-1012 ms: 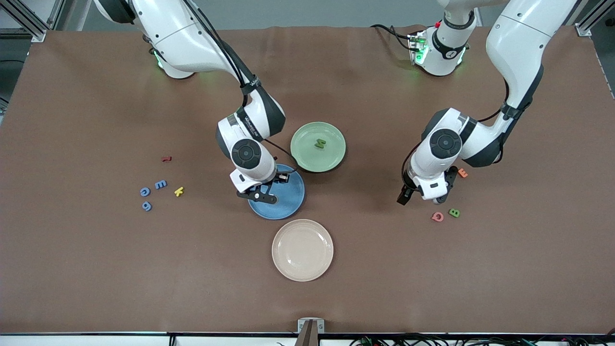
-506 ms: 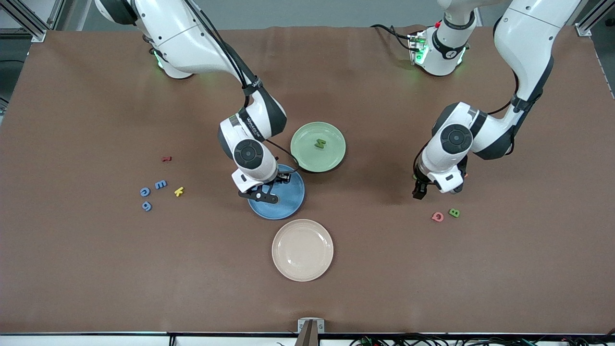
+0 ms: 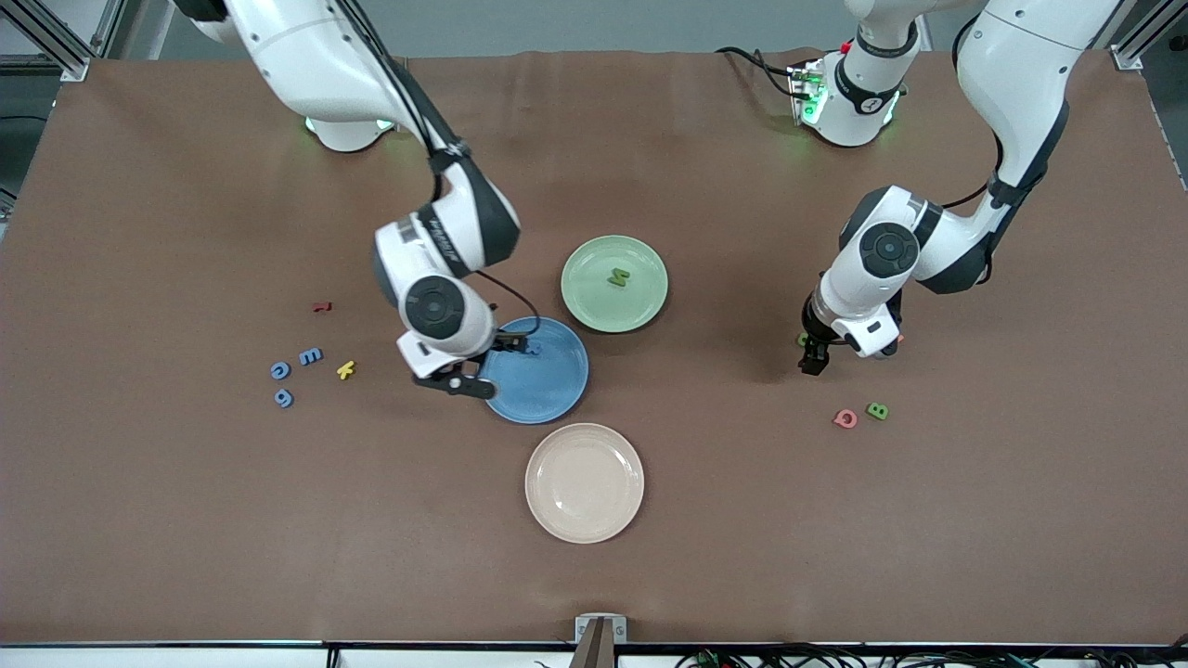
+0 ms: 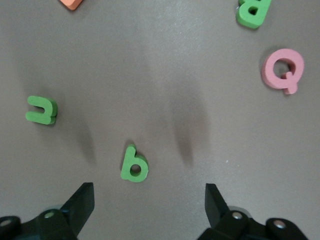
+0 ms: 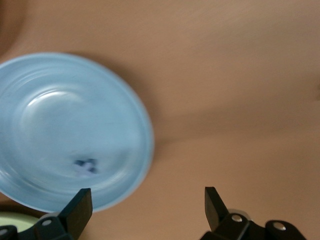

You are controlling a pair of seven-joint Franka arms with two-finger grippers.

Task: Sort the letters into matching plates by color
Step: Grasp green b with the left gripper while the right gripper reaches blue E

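Your right gripper point(image 3: 469, 371) hangs with its fingers spread and empty over the rim of the blue plate point(image 3: 548, 385), which holds one blue letter point(image 5: 86, 165). Your left gripper point(image 4: 147, 210) is also spread wide and holds nothing, low over a green b point(image 4: 134, 165) lying on the table point(image 3: 835, 557), with a green n point(image 4: 41, 109) beside it. A green letter M point(image 3: 618, 276) lies in the green plate point(image 3: 594, 301). Three blue letters point(image 3: 295, 373) lie toward the right arm's end.

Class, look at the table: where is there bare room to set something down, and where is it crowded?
Free: the table strip nearest the camera, flanking the cream plate. Crowded: the blue plate and green plate at the centre; the letter clusters toward each arm's end.
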